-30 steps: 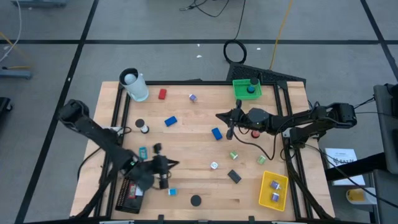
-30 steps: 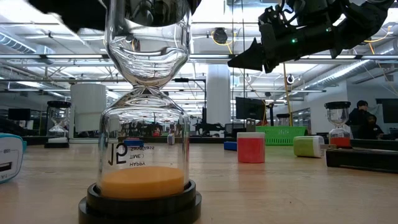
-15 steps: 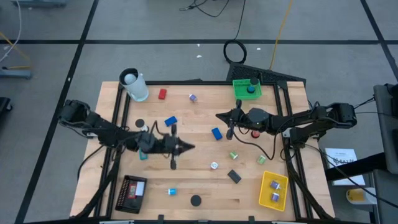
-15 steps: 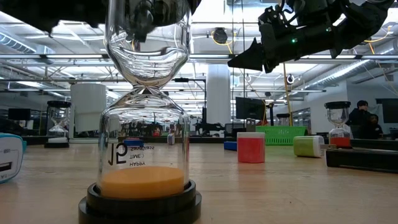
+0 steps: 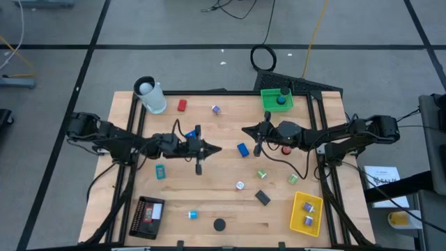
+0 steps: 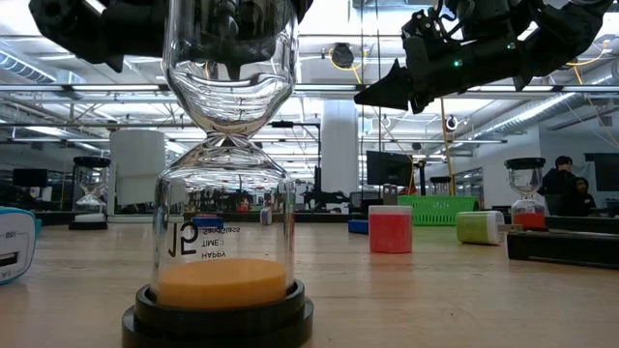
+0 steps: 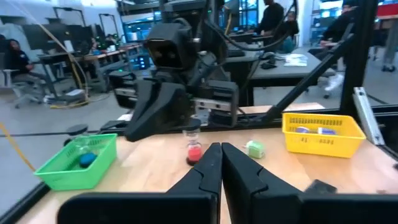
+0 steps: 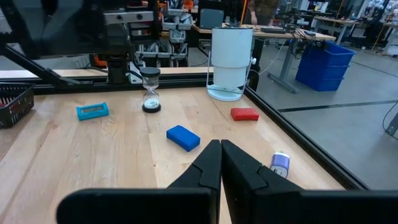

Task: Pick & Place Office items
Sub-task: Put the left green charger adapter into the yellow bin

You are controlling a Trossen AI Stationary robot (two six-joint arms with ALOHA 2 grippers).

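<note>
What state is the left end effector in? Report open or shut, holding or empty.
Shut and empty: the left end effector shows its two dark fingers pressed together with nothing between them.

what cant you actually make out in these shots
- Black mesh tray, high view: contents too small to tell.
- Yellow tray, left wrist view: contents partly hidden by its mesh wall.
- Hourglass, low view: top cut off by the edge; it blocks the table behind.
- Green tray, low view: contents hidden by its wall.

Low view: hourglass (image 6: 224, 193) top cut by upper frame edge; white-teal item (image 6: 14, 246) cut at left edge. High view: yellow tray (image 5: 306, 213) contents too small to identify.
</note>
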